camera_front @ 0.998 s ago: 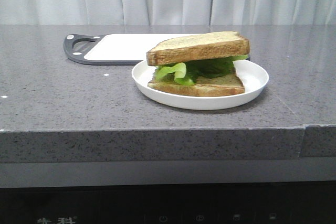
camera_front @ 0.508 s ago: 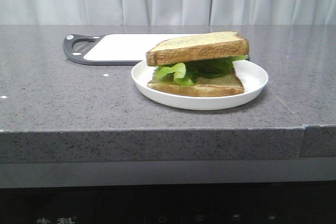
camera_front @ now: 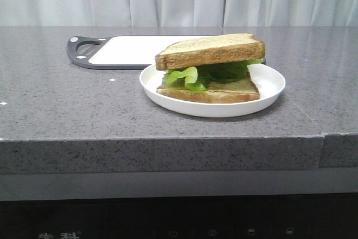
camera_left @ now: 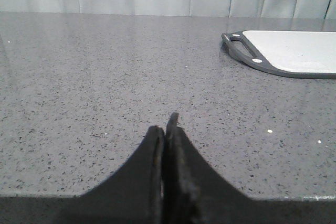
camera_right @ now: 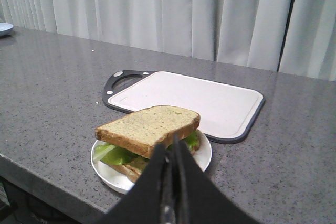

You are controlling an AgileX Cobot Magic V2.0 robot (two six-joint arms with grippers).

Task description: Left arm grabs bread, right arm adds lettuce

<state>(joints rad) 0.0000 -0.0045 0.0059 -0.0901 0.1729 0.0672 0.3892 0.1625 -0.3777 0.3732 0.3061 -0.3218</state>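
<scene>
A sandwich sits on a white plate: a tan bread slice on top, green lettuce under it, and a second slice at the bottom. It also shows in the right wrist view, with bread, lettuce and plate. No hole shows in either slice. My left gripper is shut and empty, low over bare counter. My right gripper is shut and empty, pulled back from the plate. Neither arm appears in the front view.
A white cutting board with a dark grey rim and handle lies behind the plate; it shows in both wrist views. The grey speckled counter's front edge is near. Curtains hang behind. A plate edge shows far off.
</scene>
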